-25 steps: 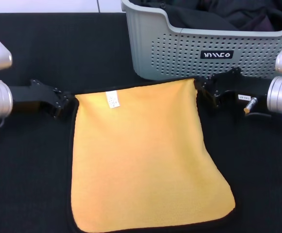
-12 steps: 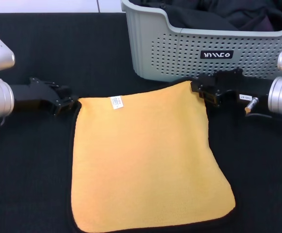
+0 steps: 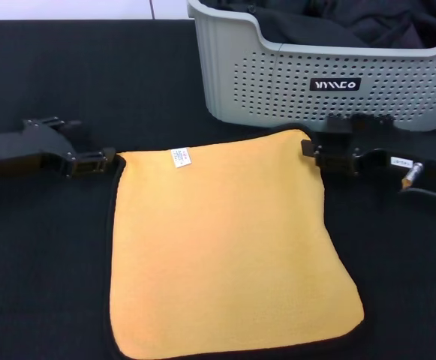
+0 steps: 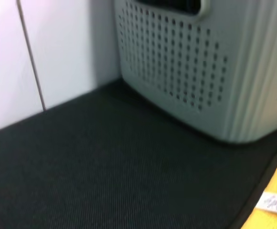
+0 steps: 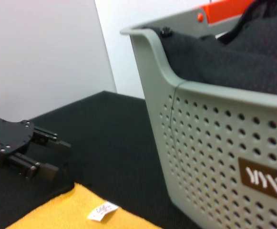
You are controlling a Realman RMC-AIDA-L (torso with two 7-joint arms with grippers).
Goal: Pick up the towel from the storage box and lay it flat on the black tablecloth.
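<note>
The towel [image 3: 225,255] lies flat, yellow side up, on the black tablecloth [image 3: 45,262], with its white label [image 3: 180,157] near the far left corner. The grey storage box [image 3: 278,75] stands just behind it. My left gripper [image 3: 103,158] is open beside the towel's far left corner, apart from it. It also shows in the right wrist view [image 5: 58,156] with its fingers spread. My right gripper [image 3: 311,150] is open at the towel's far right corner, holding nothing. The towel's edge shows in the left wrist view [image 4: 276,219].
Black clothing fabric [image 3: 330,26] fills the storage box and also shows in the right wrist view [image 5: 233,57]. A white wall [image 4: 47,47] rises behind the table. The tablecloth extends to both sides of the towel.
Both grippers have let go of the towel's far corners but are still close to them. The towel's far edge has settled flat.
</note>
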